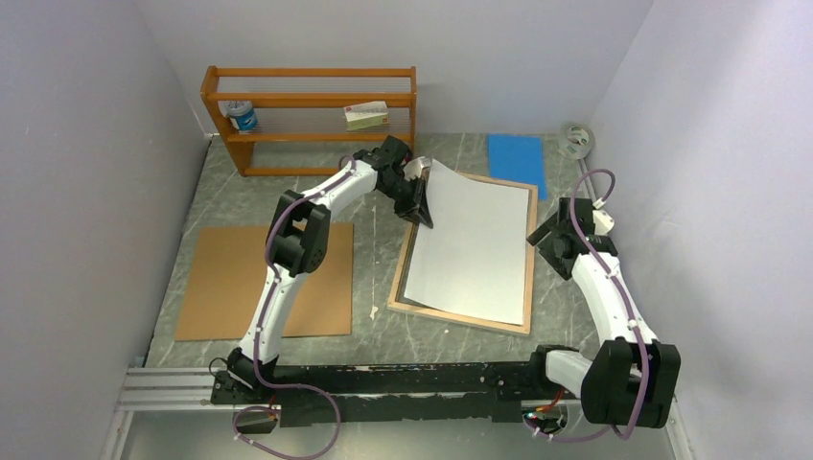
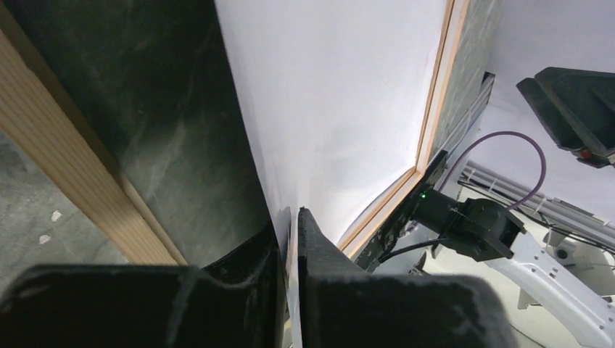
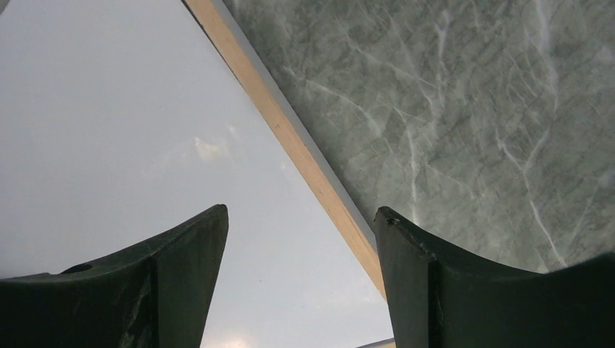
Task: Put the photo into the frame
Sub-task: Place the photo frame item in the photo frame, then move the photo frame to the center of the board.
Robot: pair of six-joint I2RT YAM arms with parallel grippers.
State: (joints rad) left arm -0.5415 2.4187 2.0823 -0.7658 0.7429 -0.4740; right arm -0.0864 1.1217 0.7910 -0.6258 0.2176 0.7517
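Frame [image 1: 458, 318] lay flat on the worktop [image 1: 379, 331], wood reverse up, long axis running from the near side to the far side and tilted a little to the right. Photo [image 1: 475, 244] sat over it, white reverse up, long axis close to parallel with the frame's.

Left tool [image 1: 422, 209] was closed on the photo's left edge, near its middle. In its wrist view the fingers [image 2: 272, 254] were pinched flat on the sheet's edge. That edge was held up off the glass, so the sheet sloped down towards the right and the near side.

A dark strip of bare glass showed between the photo's left edge and the frame's left rail. On the right, the photo's edge ran just beside the right rail. Could not tell whether it overlapped the wood or lay inside it.

Right tool [image 1: 545, 241] hovered over the frame's right long rail, jaws wide apart, holding nothing. From its wrist view [image 3: 301, 214], one finger was above the photo and the other above bare worktop.

Judgement: the open space lay to the left of the held edge, so the next move probably called for lowering that edge down and leftwards into the recess. The left arm had the grip, and the right was nearer the seated edge to steady it. Risk: the sheet could buckle or ride up on a rail.
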